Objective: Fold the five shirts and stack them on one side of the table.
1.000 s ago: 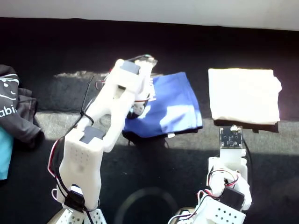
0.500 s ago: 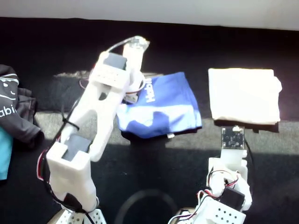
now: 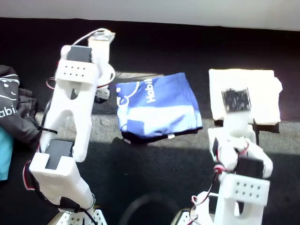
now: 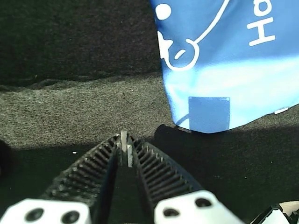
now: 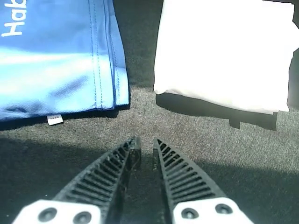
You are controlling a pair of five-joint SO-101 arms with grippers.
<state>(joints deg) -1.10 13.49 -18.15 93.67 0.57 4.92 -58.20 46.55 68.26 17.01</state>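
The blue shirt [image 3: 157, 108] lies folded mid-way across the table [image 3: 154, 154], with the white shirt [image 3: 243, 93] folded just beside it. The left end effector [image 4: 124, 144] is closed and empty near the blue shirt's edge. The right end effector [image 5: 145, 149] is barely parted and empty, facing the gap between the shirts. Stacking likely needs every layer pinched at one edge, with corners aligned.

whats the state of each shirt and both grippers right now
blue shirt: folded, lying flat
white shirt: folded, lying flat, apart from the blue one
dark shirt: crumpled, not folded
teal cloth: mostly cut off at the high view's edge, cannot tell
left gripper: shut, holding nothing
right gripper: open by a narrow gap, holding nothing
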